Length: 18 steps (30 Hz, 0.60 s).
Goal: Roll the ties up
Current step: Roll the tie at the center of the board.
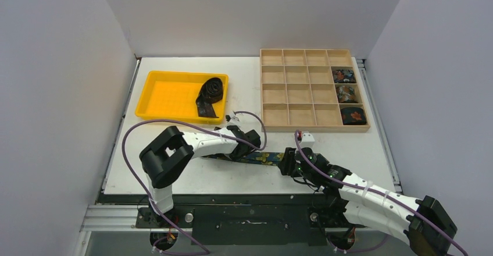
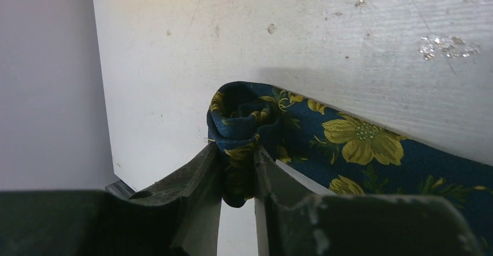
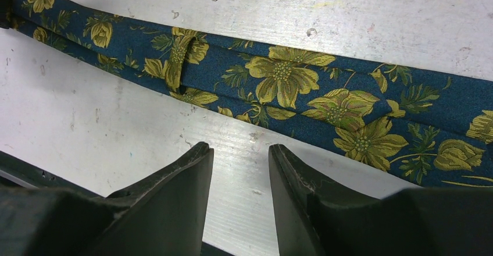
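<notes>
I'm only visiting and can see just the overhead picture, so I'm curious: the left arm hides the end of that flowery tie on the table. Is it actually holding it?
Observer: Yes. The left wrist view shows the left fingers pinching the end of the blue floral tie, which is curled into a small first turn.
Visitor: And the right arm, is it gripping too?
Observer: No. The right fingers stand apart over bare table, beside the tie, with nothing between them.
Visitor: Anything on the tie I can't make out from above?
Observer: A narrow keeper loop of the same fabric crosses the strip.
</notes>
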Motion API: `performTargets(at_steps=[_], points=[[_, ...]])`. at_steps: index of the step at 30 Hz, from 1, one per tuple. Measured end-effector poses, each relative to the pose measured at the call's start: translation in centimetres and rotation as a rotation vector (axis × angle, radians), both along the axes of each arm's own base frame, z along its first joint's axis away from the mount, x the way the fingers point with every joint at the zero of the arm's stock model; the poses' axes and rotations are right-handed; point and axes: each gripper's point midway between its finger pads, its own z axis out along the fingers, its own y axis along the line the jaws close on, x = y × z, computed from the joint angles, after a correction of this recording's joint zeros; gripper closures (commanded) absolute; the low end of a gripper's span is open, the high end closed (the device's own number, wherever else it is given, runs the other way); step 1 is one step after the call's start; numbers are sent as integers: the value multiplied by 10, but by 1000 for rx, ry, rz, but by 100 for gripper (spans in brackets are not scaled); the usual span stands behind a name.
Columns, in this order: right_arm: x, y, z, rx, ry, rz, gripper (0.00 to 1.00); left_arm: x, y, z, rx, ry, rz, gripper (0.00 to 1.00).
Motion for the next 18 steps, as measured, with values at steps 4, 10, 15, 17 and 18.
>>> performTargets(at_steps=[4,10,15,17,18], points=[[0,0,0,1,1,-2,59,-2,-9,-5,-29,12,-16,65],[0,0,2,9,-4,-4,59,-4,-27,-17,-116,46,-30,55],[1,0,3,10,-7,-5,59,-5,-40,-23,-189,67,-38,48],[1,0,3,11,-8,-6,58,-7,-44,-22,-232,73,-45,47],[1,0,3,10,-7,-6,59,-8,-45,-22,-240,75,-47,47]])
